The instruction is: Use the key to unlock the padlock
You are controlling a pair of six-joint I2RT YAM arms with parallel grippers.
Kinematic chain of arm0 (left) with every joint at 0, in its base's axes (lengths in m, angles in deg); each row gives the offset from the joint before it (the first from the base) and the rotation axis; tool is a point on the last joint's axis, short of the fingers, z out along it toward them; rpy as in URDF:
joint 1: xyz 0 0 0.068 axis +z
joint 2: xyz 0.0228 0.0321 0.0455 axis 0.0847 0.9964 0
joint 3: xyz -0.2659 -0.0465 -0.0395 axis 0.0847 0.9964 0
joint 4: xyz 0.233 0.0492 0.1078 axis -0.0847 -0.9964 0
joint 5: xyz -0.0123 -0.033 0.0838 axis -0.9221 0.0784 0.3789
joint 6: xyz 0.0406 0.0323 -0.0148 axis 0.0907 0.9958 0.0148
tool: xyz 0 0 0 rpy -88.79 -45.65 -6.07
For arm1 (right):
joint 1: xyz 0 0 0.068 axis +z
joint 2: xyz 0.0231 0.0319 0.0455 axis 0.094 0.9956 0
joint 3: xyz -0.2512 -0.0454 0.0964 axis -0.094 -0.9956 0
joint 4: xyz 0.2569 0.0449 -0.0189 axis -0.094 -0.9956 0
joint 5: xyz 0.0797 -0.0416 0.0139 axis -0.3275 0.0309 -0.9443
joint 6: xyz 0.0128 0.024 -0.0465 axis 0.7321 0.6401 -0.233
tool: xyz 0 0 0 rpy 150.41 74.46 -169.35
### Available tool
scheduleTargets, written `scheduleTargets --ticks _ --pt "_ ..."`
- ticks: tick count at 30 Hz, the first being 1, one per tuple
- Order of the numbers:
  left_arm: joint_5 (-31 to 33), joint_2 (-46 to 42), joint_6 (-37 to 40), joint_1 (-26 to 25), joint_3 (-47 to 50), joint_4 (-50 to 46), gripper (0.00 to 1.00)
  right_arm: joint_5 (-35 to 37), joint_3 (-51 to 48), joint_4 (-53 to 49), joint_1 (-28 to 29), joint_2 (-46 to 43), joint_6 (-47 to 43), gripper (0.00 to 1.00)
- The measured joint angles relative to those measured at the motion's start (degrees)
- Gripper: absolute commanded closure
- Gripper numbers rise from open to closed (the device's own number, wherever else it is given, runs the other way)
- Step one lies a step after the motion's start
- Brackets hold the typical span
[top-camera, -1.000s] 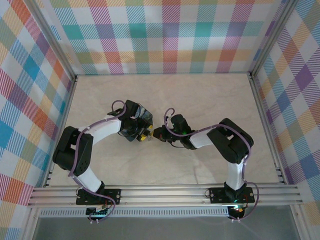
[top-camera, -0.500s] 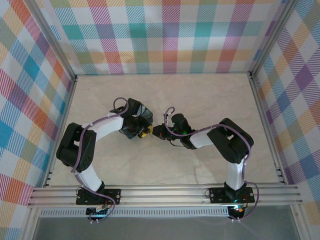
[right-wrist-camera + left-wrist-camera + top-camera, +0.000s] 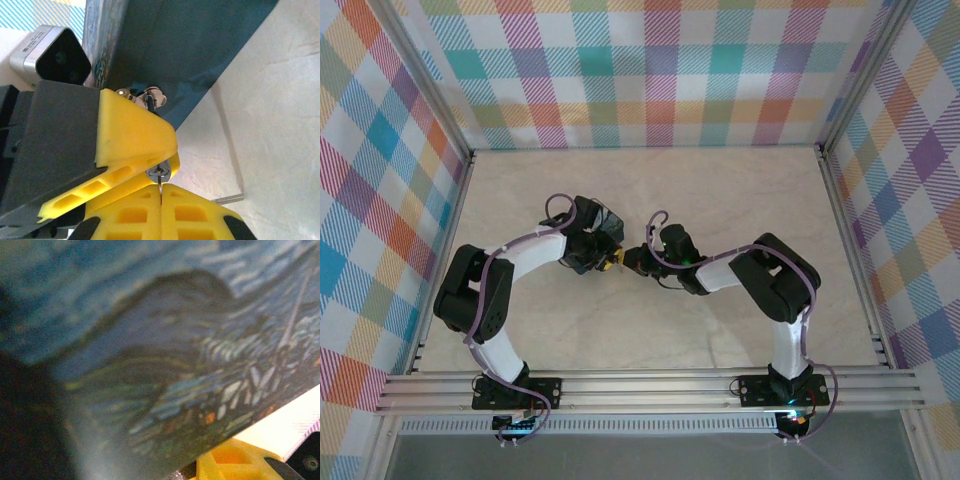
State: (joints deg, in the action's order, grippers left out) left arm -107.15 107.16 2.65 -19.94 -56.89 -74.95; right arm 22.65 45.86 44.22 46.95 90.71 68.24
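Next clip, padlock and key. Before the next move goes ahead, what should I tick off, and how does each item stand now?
1. Right end effector shut on the key: ok; a small metal piece is pinched at its tips.
2. Padlock found: ok; small silver parts sit against the edge of the blue tin.
3. Key in the keyhole: cannot tell; the key is right at the keyhole, but whether it is in does not show.
4. Left hold on the padlock: ok; its yellow fingers are closed on the lock's body.
5. Room between the end effectors: not ok; they crowd each other at the padlock.
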Motion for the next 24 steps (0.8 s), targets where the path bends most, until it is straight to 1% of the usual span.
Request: scheduleTargets --ticks 4,8,11,14,19,21,24 --pt "0.5 -0.2 -0.4 0.3 0.4 1.2 0.89 -0.1 0.6 1.0 -0.2 1.0 2.1 0.92" --pt "0.2 -0.7 -0.6 0.6 1.0 1.3 0.89 -0.1 -0.1 1.1 -0.4 0.4 2.0 0.78" --pt "-0.4 -1.4 -0.4 1.1 1.5 1.0 0.89 -0.4 -2.1 -2.5 -0.9 -3.1 -1.6 0.66" --pt "-1.2 -1.4 0.2 1.7 1.5 0.8 0.89 0.3 -3.7 -9.9 -1.1 -8.8 -8.2 0.63" --pt "-2.4 -1.5 0.9 2.3 1.6 0.6 0.89 3.3 -5.2 -22.7 -0.9 -19.1 -22.8 0.66" --pt "-2.8 -1.5 1.0 2.4 1.5 0.5 0.89 6.6 -5.1 -25.7 0.3 -21.4 -30.5 0.67" --pt "-3.1 -1.5 1.7 2.5 1.3 -0.3 0.89 13.2 -5.2 -25.9 4.9 -22.4 -45.0 0.67"
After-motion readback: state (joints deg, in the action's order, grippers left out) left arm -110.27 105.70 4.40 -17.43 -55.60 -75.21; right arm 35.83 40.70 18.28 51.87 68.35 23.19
